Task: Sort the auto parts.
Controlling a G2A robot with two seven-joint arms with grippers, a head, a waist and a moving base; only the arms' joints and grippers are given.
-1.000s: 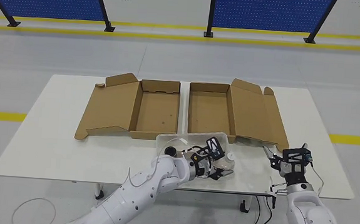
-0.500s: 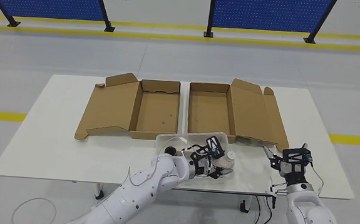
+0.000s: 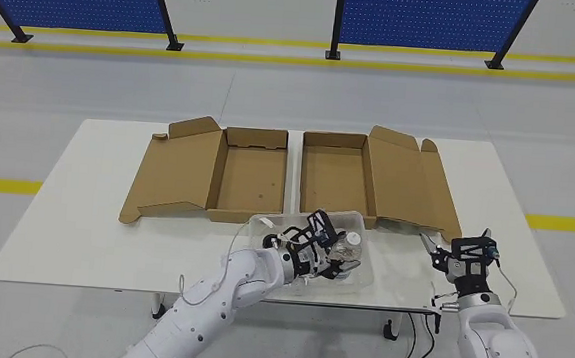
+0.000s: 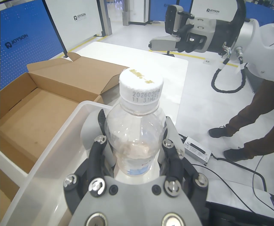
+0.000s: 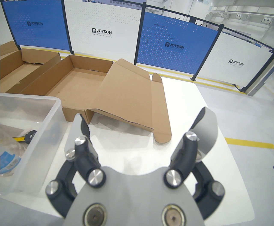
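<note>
**Left claw grips a bottle over the bin**

At the tabletop's [image 3: 84,215] near edge, the left claw [image 4: 134,119] is clamped on a clear bottle [image 4: 137,137] with a white cap. It holds the bottle over the right part of the clear bin [image 3: 265,221], cap pointing up. The right claw [image 5: 141,117] hangs above the near right corner, just beside the bin, with its fingers wide apart. Behind the bin two open cardboard boxes lie side by side, the left box [image 3: 252,182] and the right box [image 3: 333,177], their lids folded outward.
</note>
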